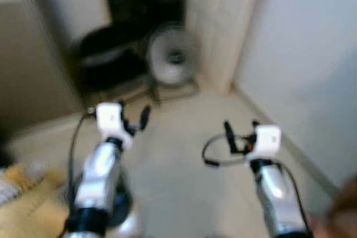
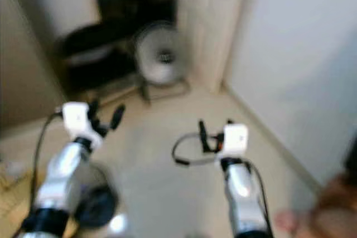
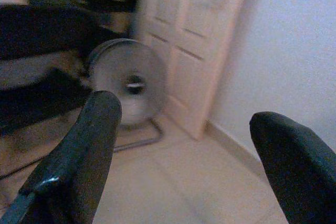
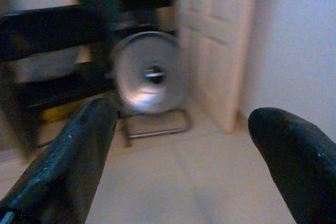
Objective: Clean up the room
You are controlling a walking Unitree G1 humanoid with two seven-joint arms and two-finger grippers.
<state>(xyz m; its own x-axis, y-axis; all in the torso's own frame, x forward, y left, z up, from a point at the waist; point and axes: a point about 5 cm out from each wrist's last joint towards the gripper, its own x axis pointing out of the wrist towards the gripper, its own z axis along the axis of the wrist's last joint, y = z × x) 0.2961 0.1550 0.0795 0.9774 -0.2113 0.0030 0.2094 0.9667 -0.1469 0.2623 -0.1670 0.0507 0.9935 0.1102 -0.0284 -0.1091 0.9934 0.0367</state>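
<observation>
Pale, smooth tiles (image 1: 178,165) cover the floor of a blurred room corner. A round silver fan (image 1: 173,57) with a dark hub stands on a bent wire foot against a cream panelled door (image 3: 194,51), beside a black chair (image 4: 47,51). Yellow crumpled cloth (image 1: 28,204) lies on the floor at the robot's left. The left gripper (image 1: 134,120) and the right gripper (image 1: 240,129) both hover over bare tile, glossy black fingers (image 3: 79,150) spread wide and holding nothing.
</observation>
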